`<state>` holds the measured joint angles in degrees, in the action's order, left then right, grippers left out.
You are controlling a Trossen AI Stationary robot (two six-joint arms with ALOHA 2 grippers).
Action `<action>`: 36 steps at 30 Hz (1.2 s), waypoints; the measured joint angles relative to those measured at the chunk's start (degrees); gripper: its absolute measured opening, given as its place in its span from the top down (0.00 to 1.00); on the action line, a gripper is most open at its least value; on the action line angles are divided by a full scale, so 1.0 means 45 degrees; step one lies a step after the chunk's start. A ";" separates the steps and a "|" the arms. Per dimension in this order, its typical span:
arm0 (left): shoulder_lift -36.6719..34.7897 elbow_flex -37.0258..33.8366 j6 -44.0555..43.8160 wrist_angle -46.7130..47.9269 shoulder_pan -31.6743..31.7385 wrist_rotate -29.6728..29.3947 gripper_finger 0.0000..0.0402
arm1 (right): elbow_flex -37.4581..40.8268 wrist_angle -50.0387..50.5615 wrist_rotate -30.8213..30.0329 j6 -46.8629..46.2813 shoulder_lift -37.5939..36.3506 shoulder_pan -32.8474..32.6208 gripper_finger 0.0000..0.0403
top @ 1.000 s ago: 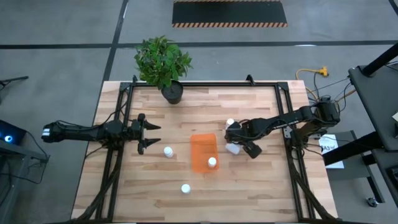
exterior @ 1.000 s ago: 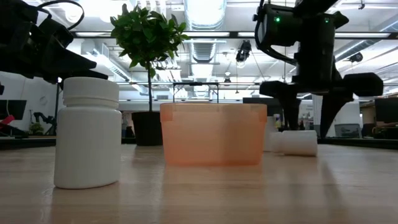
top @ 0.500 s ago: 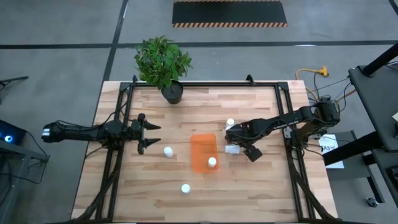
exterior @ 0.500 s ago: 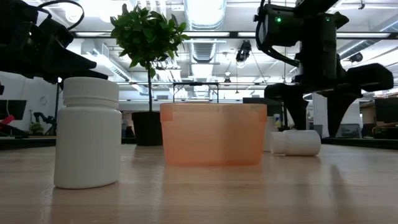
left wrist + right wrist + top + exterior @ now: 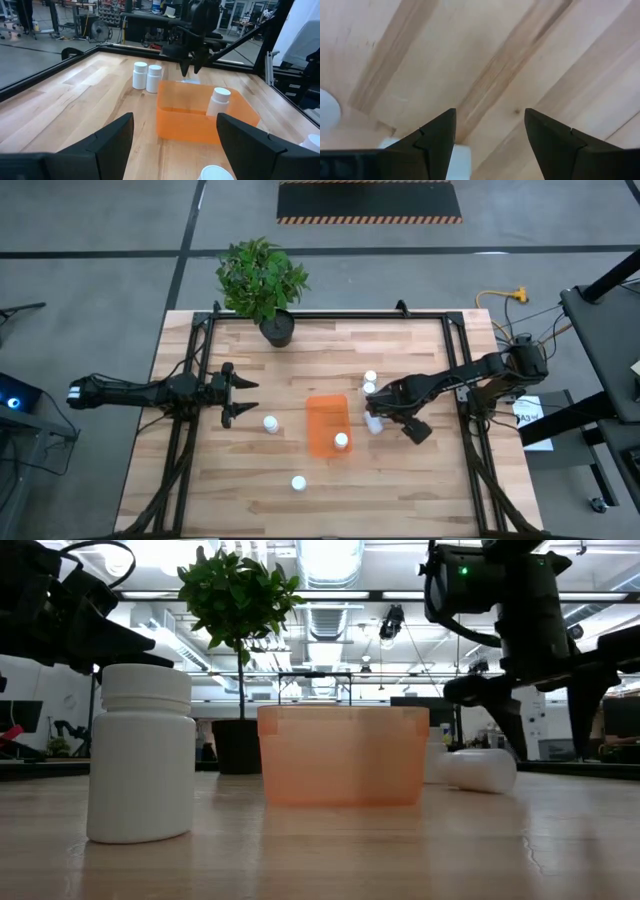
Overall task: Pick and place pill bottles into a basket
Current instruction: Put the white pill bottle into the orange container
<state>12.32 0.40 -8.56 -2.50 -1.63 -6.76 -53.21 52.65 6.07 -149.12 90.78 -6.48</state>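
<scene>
Bottle [image 5: 374, 424] lies toppled on the desk [image 5: 420, 480], just right of the basket [image 5: 326, 424], left of the spread fingers of the right claw [image 5: 385, 418], which pinches nothing. Left claw [image 5: 244, 395] waits spread near the left edge. The high and left wrist views show a bottle standing inside the basket [image 5: 218, 101].

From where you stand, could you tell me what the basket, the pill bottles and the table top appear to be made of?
The basket looks like translucent orange plastic: light glows through its smooth walls. The pill bottles, like the nearest one, seem to be opaque white plastic with a matte finish and ridged caps. The table top looks like pale wood planks with visible grain, probably sealed, since it has a faint sheen.
</scene>
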 joint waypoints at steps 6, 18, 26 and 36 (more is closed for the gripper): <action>0.0005 0.0000 0.0001 0.0005 0.0005 0.0000 0.33 | 0.0005 0.0549 -0.0005 0.6198 -0.0358 -0.0186 0.44; 0.0005 -0.0004 0.0000 0.0002 0.0002 0.0005 0.33 | 0.0005 0.0687 -0.0015 2.4223 -0.0689 -0.0257 0.44; 0.0000 -0.0004 0.0000 -0.0004 0.0005 0.0005 0.33 | -0.0012 0.0440 -0.0015 2.7244 -0.0641 -0.0252 0.44; 0.0005 0.0000 0.0000 0.0005 0.0000 0.0005 0.33 | -0.0100 -0.0426 -0.0767 2.7200 -0.0786 -0.0311 0.44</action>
<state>12.34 0.40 -8.56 -2.48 -1.63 -6.74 -53.66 50.73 2.61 -26.72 87.24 -7.88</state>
